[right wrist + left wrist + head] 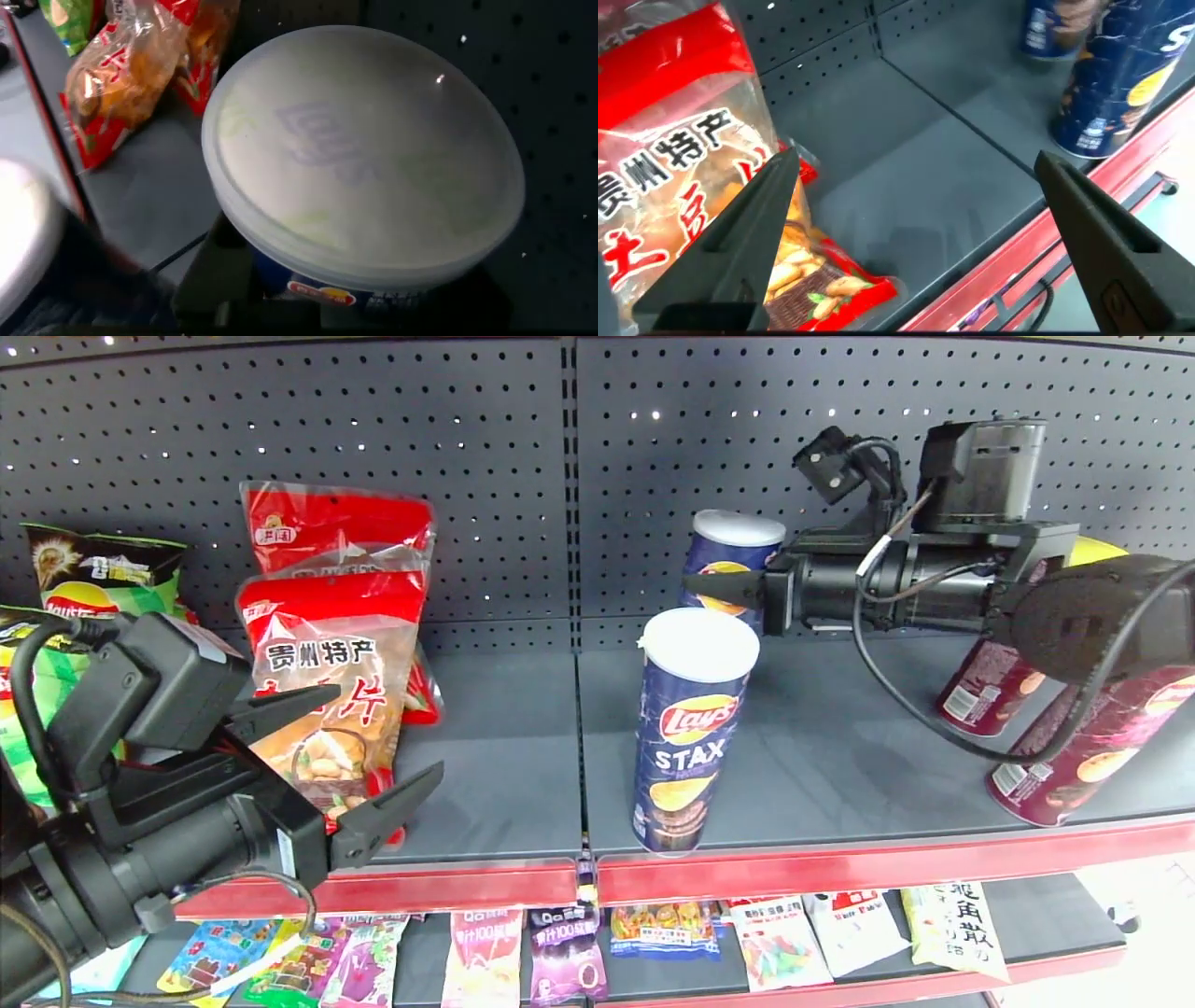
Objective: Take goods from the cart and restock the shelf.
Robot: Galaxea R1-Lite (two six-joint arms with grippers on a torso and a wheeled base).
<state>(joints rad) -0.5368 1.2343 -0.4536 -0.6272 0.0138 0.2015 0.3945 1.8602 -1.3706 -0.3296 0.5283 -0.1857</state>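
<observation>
Closest to the head camera is the left gripper (387, 733), low on the left, with its two fingers wide apart and nothing between them. It hangs just in front of the red snack bag (336, 663), which leans up on the grey shelf (504, 756). A front blue can (686, 728) stands right at the red front edge. Behind it, near the back wall, is the back blue can (728, 555). The right gripper (724, 583) comes in from the right, and it looks closed on this can near the top. Two maroon cans (1083, 756) stand upright under that arm. From the left wrist, the left gripper (917, 159) shows open fingers over bare shelf (952, 187), with the red snack bag (682, 187) just beside one finger and the front blue can (1120, 84) farther off. From the right wrist, the white lid (364, 149) of the back blue can sits very near the camera, with red bags off to one side. What could go wrong: if the right arm pulls back low or sideways, it could bump the front blue can, and that one could fall off the edge. If the left gripper moves in, it could push the snack bag over
</observation>
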